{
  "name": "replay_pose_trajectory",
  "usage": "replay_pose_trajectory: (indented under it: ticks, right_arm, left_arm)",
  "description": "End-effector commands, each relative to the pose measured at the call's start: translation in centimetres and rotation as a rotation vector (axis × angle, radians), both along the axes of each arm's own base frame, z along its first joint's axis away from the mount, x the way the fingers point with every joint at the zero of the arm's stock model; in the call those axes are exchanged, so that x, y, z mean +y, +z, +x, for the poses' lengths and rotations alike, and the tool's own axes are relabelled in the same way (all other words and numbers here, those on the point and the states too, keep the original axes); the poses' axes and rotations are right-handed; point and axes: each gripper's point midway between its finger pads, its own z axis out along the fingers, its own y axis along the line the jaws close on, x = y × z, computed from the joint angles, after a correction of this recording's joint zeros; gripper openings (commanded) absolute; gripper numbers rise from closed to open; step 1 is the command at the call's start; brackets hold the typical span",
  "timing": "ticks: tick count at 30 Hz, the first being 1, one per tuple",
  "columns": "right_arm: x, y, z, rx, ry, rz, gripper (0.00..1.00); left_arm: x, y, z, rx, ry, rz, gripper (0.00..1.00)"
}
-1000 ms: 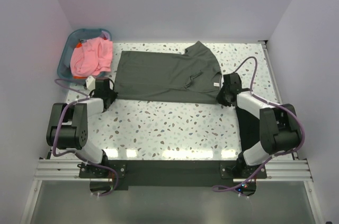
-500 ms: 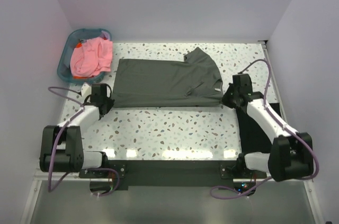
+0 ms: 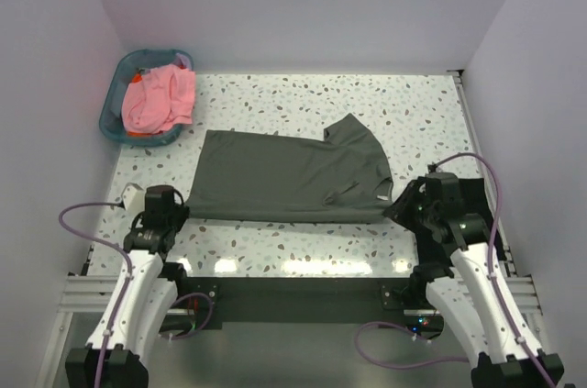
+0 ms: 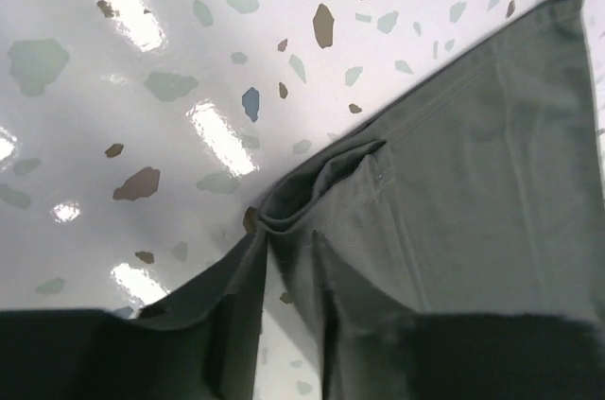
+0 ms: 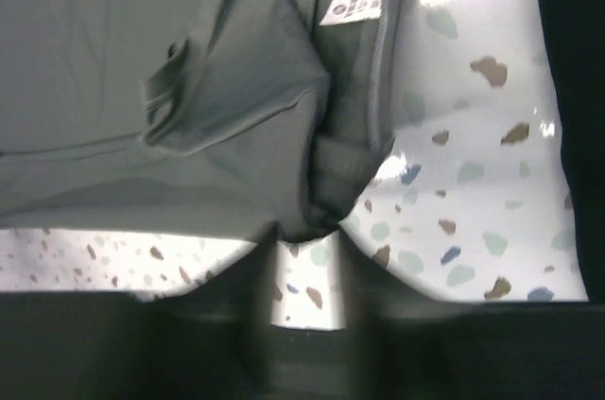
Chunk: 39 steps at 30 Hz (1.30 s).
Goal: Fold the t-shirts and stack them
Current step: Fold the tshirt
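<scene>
The dark olive-grey t-shirt (image 3: 284, 177) lies across the table's middle with its near edge raised, one sleeve folded in and the label up (image 5: 353, 5). My left gripper (image 3: 176, 214) sits at its near left corner. In the left wrist view the gripper (image 4: 288, 249) is open, with the bunched corner (image 4: 302, 187) just at its tips. My right gripper (image 3: 401, 209) is at the near right corner. It (image 5: 307, 239) is open too, with a cloth fold (image 5: 326, 182) touching its tips. A salmon-pink t-shirt (image 3: 160, 99) is heaped in the basket. A black cloth (image 3: 477, 191) lies flat under the right arm.
The teal basket (image 3: 112, 108) stands in the far left corner. Purple walls close in the table on three sides. A black strip (image 3: 293, 292) runs along the near edge between the arm bases. Speckled tabletop (image 3: 303, 99) shows beyond the shirt.
Both arms drew back toward the near edge and dragged the olive-grey shirt closer. The jaws were shut on its corners during the pull and now stand apart.
</scene>
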Motion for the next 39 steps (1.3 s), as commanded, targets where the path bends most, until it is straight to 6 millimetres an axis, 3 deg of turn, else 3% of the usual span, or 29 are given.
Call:
replay_pose_trajectory:
  ticks: [1, 2, 3, 4, 6, 9, 11, 12, 13, 14, 15, 16, 17, 18, 19, 23, 28, 31, 39]
  right_arm:
    - [0.2, 1.1, -2.6, 0.029, 0.021, 0.024, 0.44]
    - [0.2, 1.6, -2.5, 0.016, 0.028, 0.025, 0.57]
    - [0.1, 2.1, -2.2, -0.007, 0.043, 0.013, 0.67]
    - [0.2, 3.0, -1.5, -0.041, 0.045, 0.01, 0.86]
    - [0.2, 3.8, -0.4, -0.077, 0.077, -0.009, 0.97]
    - [0.7, 6.2, 2.9, -0.171, 0.114, -0.022, 0.98]
    - [1.2, 8.9, 6.3, -0.29, 0.116, -0.018, 0.98]
    - [1.2, 8.6, 8.1, -0.283, 0.111, -0.032, 0.98]
    - [1.4, 10.7, 10.4, -0.365, 0.108, -0.033, 0.98]
    - [1.7, 11.4, 11.8, -0.392, 0.116, -0.036, 0.95]
    - [1.6, 9.9, 14.0, -0.353, 0.12, -0.071, 0.9]
    - [1.4, 11.9, 16.2, -0.413, 0.107, -0.09, 0.87]
    - [1.3, 11.8, 17.7, -0.417, 0.109, -0.121, 0.84]
    - [0.9, 9.9, 19.8, -0.372, 0.097, -0.157, 0.78]
    - [1.0, 11.0, 21.9, -0.407, 0.094, -0.17, 0.75]
    - [1.1, 8.0, 27.7, -0.322, 0.138, -0.255, 0.54]
    - [1.6, 4.9, 33.4, -0.263, 0.194, -0.307, 0.49]
    - [2.1, 4.8, 35.2, -0.28, 0.206, -0.299, 0.49]
    - [2.4, 0.1, 36.7, -0.208, 0.243, -0.312, 0.49]
  left_arm:
    - [0.0, 0.6, -1.0, -0.026, 0.015, -0.009, 0.34]
    - [-0.5, 1.2, -0.7, -0.048, -0.004, -0.029, 0.46]
    - [-0.8, 1.9, -0.5, -0.066, -0.016, -0.036, 0.52]
    - [-0.9, 2.7, 0.0, -0.087, -0.039, -0.025, 0.56]
    - [-0.6, 5.8, 1.1, -0.145, -0.055, 0.006, 0.65]
    - [-0.3, 10.4, 3.5, -0.229, -0.114, 0.085, 0.67]
    - [-0.8, 12.9, 6.3, -0.286, -0.182, 0.122, 0.65]
    - [-1.1, 14.3, 7.9, -0.332, -0.207, 0.136, 0.63]
    - [-1.3, 14.1, 9.7, -0.299, -0.242, 0.156, 0.62]
    - [-1.5, 14.2, 10.9, -0.289, -0.266, 0.16, 0.59]
    - [-1.7, 14.3, 12.2, -0.28, -0.282, 0.173, 0.58]
    - [-2.0, 13.6, 14.3, -0.225, -0.321, 0.209, 0.57]
    - [-1.6, 13.4, 15.3, -0.194, -0.309, 0.254, 0.56]
    - [-2.4, 13.0, 16.2, -0.161, -0.335, 0.286, 0.56]
    - [-2.6, 12.1, 18.1, -0.109, -0.359, 0.33, 0.56]
    - [-3.9, 9.2, 22.4, -0.005, -0.418, 0.38, 0.52]
    - [-4.2, 5.5, 25.4, 0.098, -0.395, 0.384, 0.5]
    - [-4.4, 4.1, 26.7, 0.109, -0.374, 0.369, 0.5]
    - [-5.6, 0.5, 28.9, 0.147, -0.364, 0.303, 0.45]
